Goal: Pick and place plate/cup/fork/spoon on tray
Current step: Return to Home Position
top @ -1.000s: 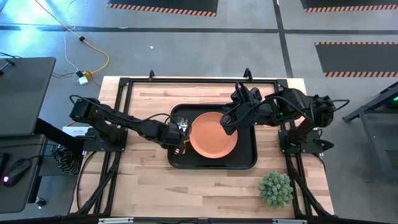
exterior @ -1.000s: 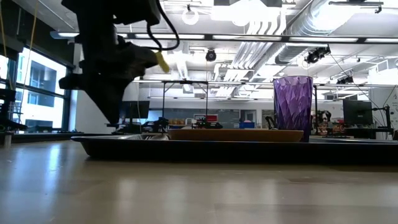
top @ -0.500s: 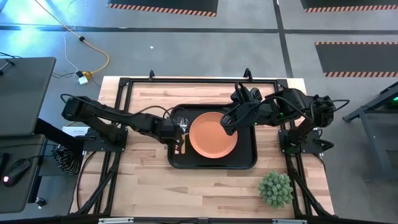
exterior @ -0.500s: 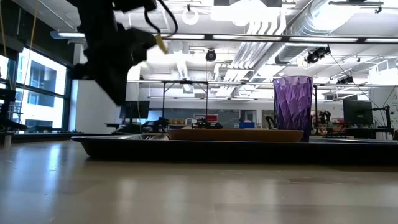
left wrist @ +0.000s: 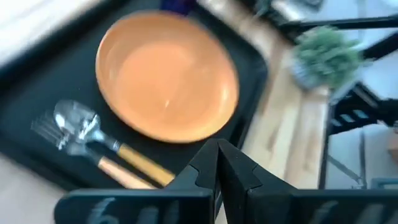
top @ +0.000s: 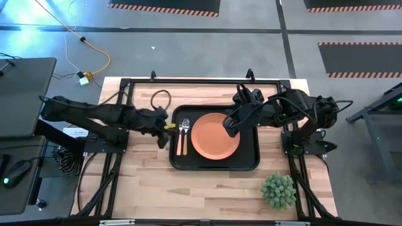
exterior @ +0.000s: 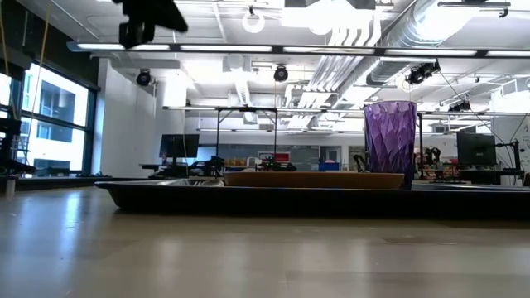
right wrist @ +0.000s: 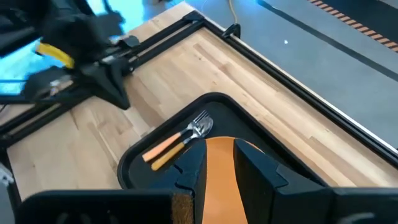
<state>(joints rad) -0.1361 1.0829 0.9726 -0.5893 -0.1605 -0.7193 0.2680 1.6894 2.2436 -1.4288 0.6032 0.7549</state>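
Looking straight down, the black tray [top: 217,164] sits mid-table and the orange plate [top: 215,135] lies flat inside it, a touch toward the tray's 3 o'clock side. At the plate's 9 o'clock, in the strip of tray floor next to it, lie the fork [left wrist: 46,129] and the spoon [left wrist: 78,118]: side by side, orange handles parallel and pointing to 6 o'clock, metal heads close together at the 12 o'clock end. The left gripper [top: 166,127] hangs just outside the tray's rim at 9 o'clock, above bare wood, and its own camera shows its fingers [left wrist: 217,171] pressed together with nothing between them. The right gripper [top: 230,125] hovers over the plate's rim at about 2 o'clock; its fingers [right wrist: 189,168] stand spread, the plate showing through the gap, and they hold nothing. From table height the purple cup [exterior: 389,142] stands upright on the tray, just beside the plate, with no gripper around it. A small green plant [top: 278,190] sits near the table's 5 o'clock corner, well apart from the tray.
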